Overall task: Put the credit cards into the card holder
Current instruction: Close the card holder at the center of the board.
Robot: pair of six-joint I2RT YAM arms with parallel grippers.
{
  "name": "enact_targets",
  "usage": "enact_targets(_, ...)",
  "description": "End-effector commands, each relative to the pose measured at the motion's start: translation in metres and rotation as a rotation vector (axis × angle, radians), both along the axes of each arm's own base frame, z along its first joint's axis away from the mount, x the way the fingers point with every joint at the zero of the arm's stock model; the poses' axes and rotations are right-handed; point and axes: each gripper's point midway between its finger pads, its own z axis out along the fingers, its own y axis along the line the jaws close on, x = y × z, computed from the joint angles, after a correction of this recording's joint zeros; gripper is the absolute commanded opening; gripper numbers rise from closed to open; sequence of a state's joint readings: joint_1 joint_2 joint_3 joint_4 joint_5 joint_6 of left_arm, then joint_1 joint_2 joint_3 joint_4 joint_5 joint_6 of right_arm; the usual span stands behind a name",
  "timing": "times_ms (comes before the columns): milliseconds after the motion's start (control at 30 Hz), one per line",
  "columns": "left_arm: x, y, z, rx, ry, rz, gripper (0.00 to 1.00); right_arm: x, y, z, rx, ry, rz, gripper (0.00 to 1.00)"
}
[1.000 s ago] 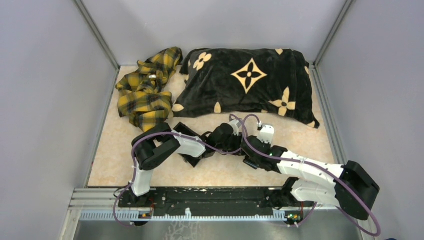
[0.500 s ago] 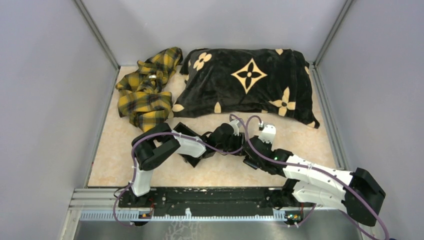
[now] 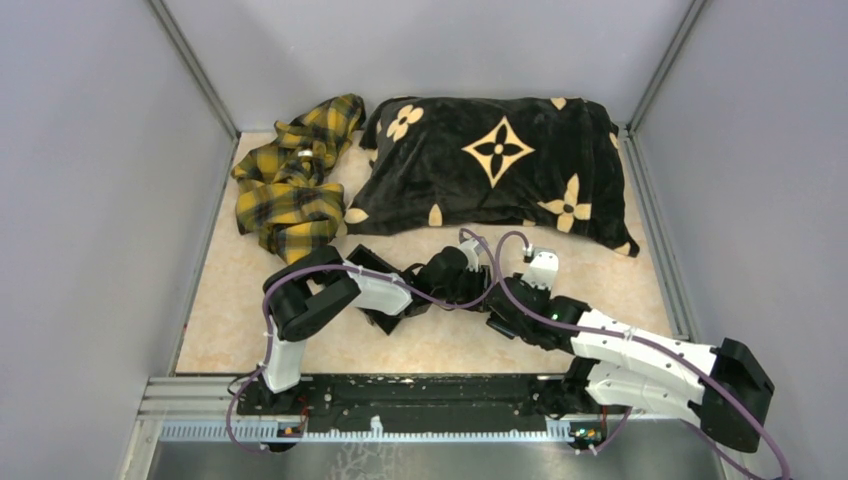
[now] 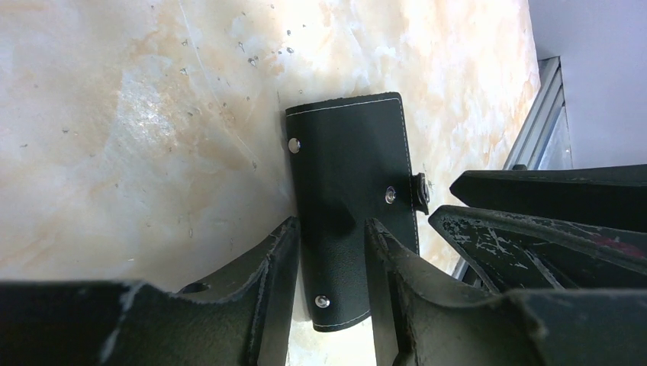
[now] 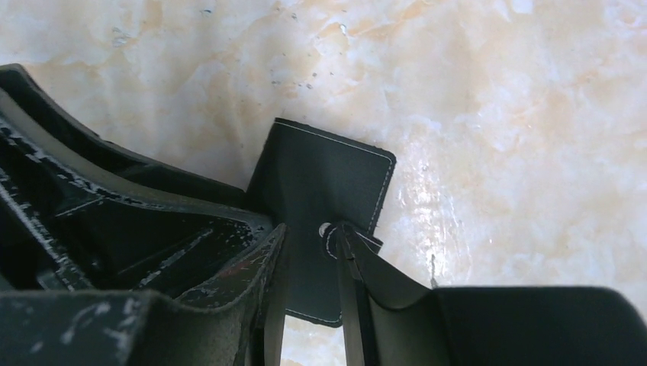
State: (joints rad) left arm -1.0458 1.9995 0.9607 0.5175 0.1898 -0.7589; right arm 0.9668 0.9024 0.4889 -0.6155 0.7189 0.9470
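The card holder (image 4: 351, 191) is a flat black stitched case with metal snaps, lying closed on the marble table. My left gripper (image 4: 332, 229) hangs low over its near end, open, with one finger (image 4: 278, 267) at the case's left edge and the other over its top. In the right wrist view the card holder (image 5: 320, 175) lies under my right gripper (image 5: 311, 227), which is open too. One of that gripper's fingers (image 5: 347, 267) is above the snap tab. Both grippers meet at mid-table (image 3: 475, 285) and cover the holder from above. The credit cards are out of view.
A black pillow with beige flower motifs (image 3: 490, 165) fills the back. A yellow-and-black plaid cloth (image 3: 290, 180) lies at the back left. A black angular object (image 3: 365, 258) sits partly under the left arm. Grey walls and metal rails (image 3: 655, 220) close in the table.
The right arm's elbow has swung right and lower, and its wrist has shifted slightly right. The left arm has not visibly moved.
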Motion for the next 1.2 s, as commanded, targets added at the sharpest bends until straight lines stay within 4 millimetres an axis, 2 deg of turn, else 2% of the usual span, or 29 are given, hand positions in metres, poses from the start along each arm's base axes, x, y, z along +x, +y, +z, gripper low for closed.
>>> enact_targets(0, -0.035, 0.054, -0.078, 0.274, 0.132, -0.022, 0.46, -0.003, -0.002, 0.009, -0.016, 0.021, -0.045, 0.3)
enact_targets(100, -0.039, 0.058, -0.081, 0.277, 0.141, -0.027, 0.45, -0.007, -0.006, 0.006, -0.027, 0.04, -0.067, 0.33)
enact_targets(233, -0.043, 0.065, -0.084, 0.277, 0.151, -0.021, 0.44, -0.017, -0.015, 0.013, -0.006, 0.018, -0.121, 0.33)
enact_targets(467, -0.052, 0.077, -0.09, 0.271, 0.176, -0.003, 0.42, -0.032, -0.031, -0.002, 0.087, 0.019, -0.225, 0.05)
enact_targets(533, -0.053, 0.079, -0.09, 0.269, 0.177, -0.002, 0.42, -0.035, -0.038, -0.008, 0.093, 0.023, -0.255, 0.01)
enact_targets(700, -0.055, 0.08, -0.09, 0.261, 0.183, -0.006, 0.41, -0.04, -0.044, -0.015, 0.097, 0.037, -0.303, 0.0)
enact_targets(867, -0.058, 0.082, -0.092, 0.254, 0.193, -0.008, 0.41, -0.041, -0.04, -0.031, 0.095, 0.062, -0.327, 0.0)
enact_targets(1067, -0.061, 0.088, -0.092, 0.256, 0.193, -0.007, 0.41, -0.034, -0.037, -0.036, 0.097, 0.046, -0.345, 0.0)
enact_targets(1167, -0.062, 0.09, -0.092, 0.253, 0.193, -0.004, 0.41, -0.024, -0.03, -0.039, 0.136, 0.049, -0.335, 0.0)
